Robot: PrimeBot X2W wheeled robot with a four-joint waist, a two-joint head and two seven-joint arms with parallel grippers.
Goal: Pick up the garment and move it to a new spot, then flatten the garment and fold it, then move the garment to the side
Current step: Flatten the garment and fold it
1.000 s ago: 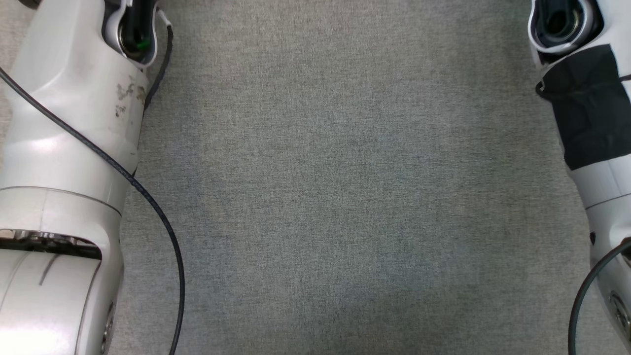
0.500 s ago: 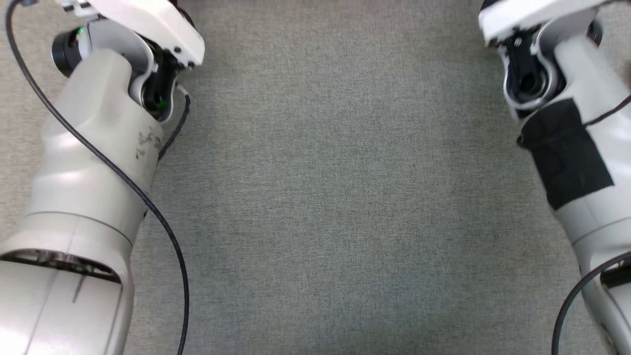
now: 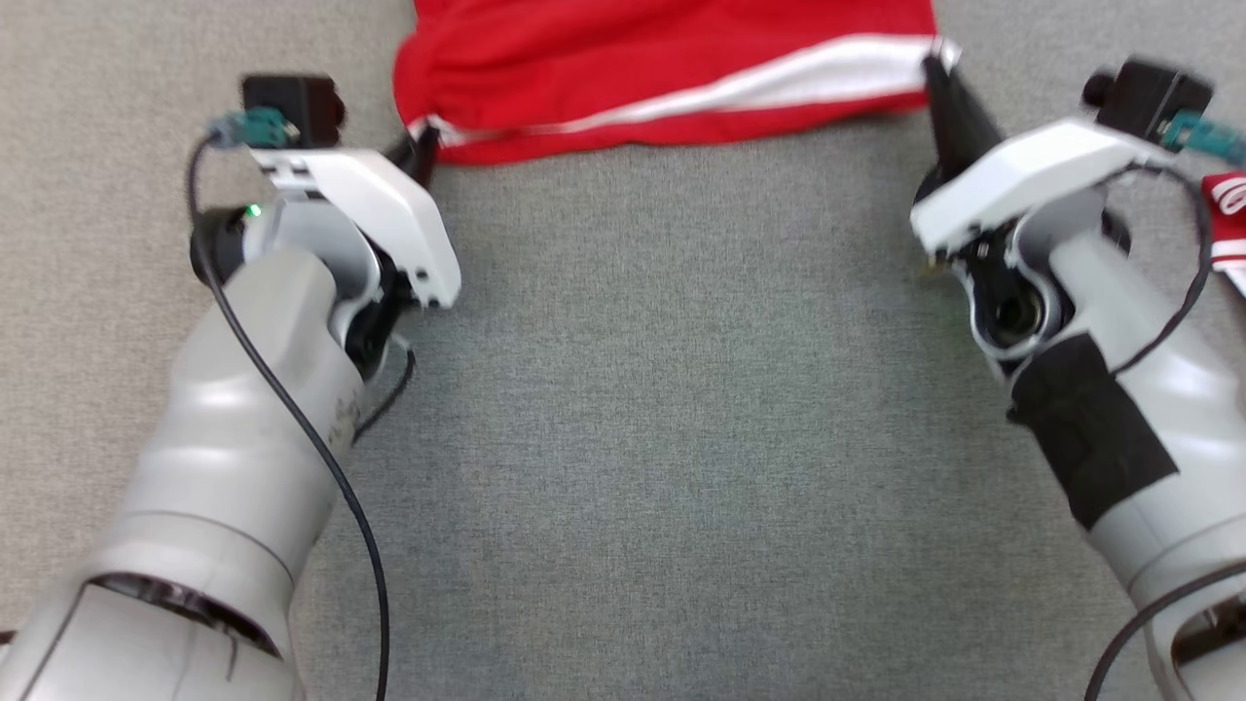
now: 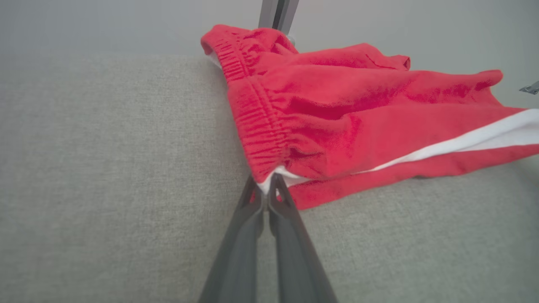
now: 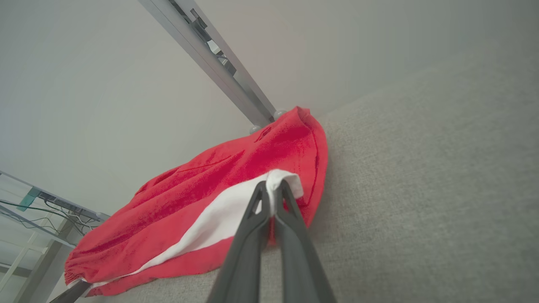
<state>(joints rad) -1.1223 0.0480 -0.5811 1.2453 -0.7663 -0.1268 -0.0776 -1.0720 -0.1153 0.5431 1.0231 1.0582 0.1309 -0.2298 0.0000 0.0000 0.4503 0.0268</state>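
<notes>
At 12 o'clock on the grey cloth surface (image 3: 681, 438): red garment (image 3: 662, 78), pinched at both ends.
Item: garment with white stripe, stretched between left gripper (image 3: 425, 148) at 11 o'clock, clenched on the waistband corner, and right gripper (image 3: 936, 70) at 1 o'clock, clenched on the striped hem. Change: grippers have moved sideways, bringing garment and fingers into frame; probably the carrying or flattening stage. Surroundings: woven upholstery, pale wall (image 5: 84, 84), metal strut (image 5: 210, 59) behind.

I lose the top of the shorts (image 3: 662, 58) past the head view's upper edge, the left gripper (image 3: 424, 154) sits mostly behind its own white housing (image 3: 380, 209), the right arm (image 3: 1081, 292) is smeared, and I can't identify the red-and-white scrap (image 3: 1228, 209) cut by the right edge.
</notes>
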